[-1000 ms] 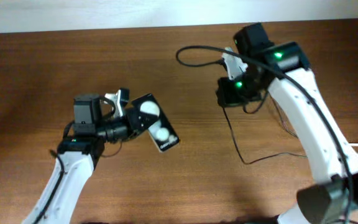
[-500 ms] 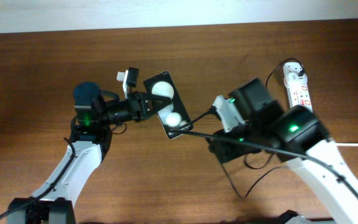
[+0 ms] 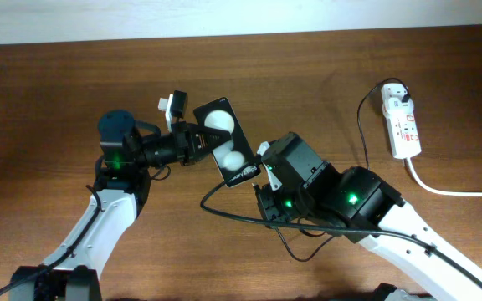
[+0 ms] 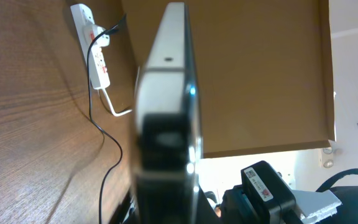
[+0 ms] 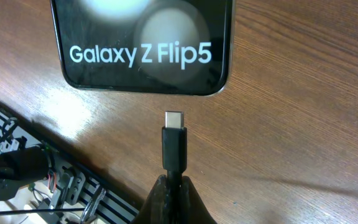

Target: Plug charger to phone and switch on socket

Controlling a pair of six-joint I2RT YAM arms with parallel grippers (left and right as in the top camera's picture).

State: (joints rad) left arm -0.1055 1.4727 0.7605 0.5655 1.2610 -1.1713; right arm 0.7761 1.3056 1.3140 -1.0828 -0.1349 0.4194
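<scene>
My left gripper (image 3: 192, 140) is shut on the phone (image 3: 226, 142), a black slab with two white round patches, and holds it tilted above the table; the left wrist view shows it edge-on (image 4: 166, 93). My right gripper (image 5: 179, 183) is shut on the charger (image 5: 173, 146), a black cable with a silver connector tip. The tip points at the phone's lower edge (image 5: 142, 56), a short gap away. In the overhead view the right gripper (image 3: 264, 174) sits just below and right of the phone. The socket (image 3: 401, 123), a white strip with red marks, lies at the far right with the charger's white plug in it.
The charger's thin black cable (image 3: 362, 125) runs from the socket down across the table and loops under my right arm (image 3: 350, 205). The socket's thick white cord (image 3: 450, 191) leaves to the right edge. The socket also shows in the left wrist view (image 4: 95, 53).
My right arm swung down from the far side to the table's middle, bringing the connector close to the phone's edge. The left gripper lifted and turned the phone, then held still.
</scene>
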